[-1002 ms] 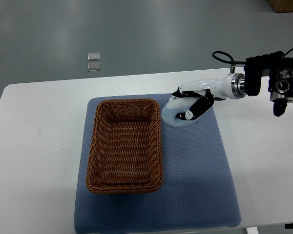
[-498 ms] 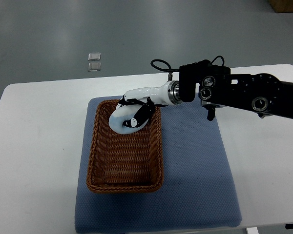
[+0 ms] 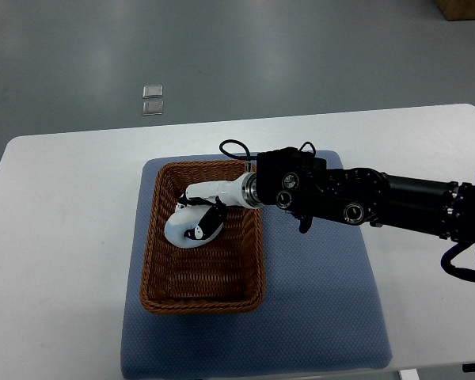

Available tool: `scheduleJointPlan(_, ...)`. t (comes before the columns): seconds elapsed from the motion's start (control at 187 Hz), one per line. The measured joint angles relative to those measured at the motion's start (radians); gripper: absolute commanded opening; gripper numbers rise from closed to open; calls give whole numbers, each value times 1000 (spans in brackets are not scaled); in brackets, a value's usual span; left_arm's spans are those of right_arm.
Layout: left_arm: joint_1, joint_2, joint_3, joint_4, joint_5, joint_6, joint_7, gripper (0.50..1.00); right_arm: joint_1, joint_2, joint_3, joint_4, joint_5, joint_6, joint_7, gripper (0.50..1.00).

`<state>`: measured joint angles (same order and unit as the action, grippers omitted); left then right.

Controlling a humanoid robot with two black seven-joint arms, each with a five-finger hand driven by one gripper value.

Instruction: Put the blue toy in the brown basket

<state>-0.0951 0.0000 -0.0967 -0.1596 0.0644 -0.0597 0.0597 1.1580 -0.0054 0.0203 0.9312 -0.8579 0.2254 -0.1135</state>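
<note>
Now right robot hand [image 3: 196, 215] grips blue toy [image 3: 182, 231] inside brown basket [image 3: 157, 273].

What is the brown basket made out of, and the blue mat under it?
The brown basket looks like woven wicker or rattan: ridged rows of strands, a braided rim, slightly glossy. The blue mat seems to be soft fabric or foam, matte with a fine dotted texture.

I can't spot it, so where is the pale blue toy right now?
In the top view, the pale blue toy is inside the brown wicker basket, in its upper middle part, gripped by the right hand.
</note>
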Motion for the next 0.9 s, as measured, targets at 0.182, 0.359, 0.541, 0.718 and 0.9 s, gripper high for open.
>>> scheduleJointPlan(0.182,0,0,0,0,0,0,0,1000,-7,-3,5,-2,-3,0,6,858)
scheduleJointPlan(0.359,0,0,0,0,0,0,0,1000,1,-19,15,1,2,2,12,860)
scheduleJointPlan(0.541,1,0,0,2,0,0,0,1000,27,-48,21,8,13,8,29,899)
scheduleJointPlan(0.718,1,0,0,3,0,0,0,1000,62,-93,67,23,21,15,52,899)
scheduleJointPlan(0.9,2,0,-1,3,0,0,0,1000,60,-164,256,30,67,18,57,899)
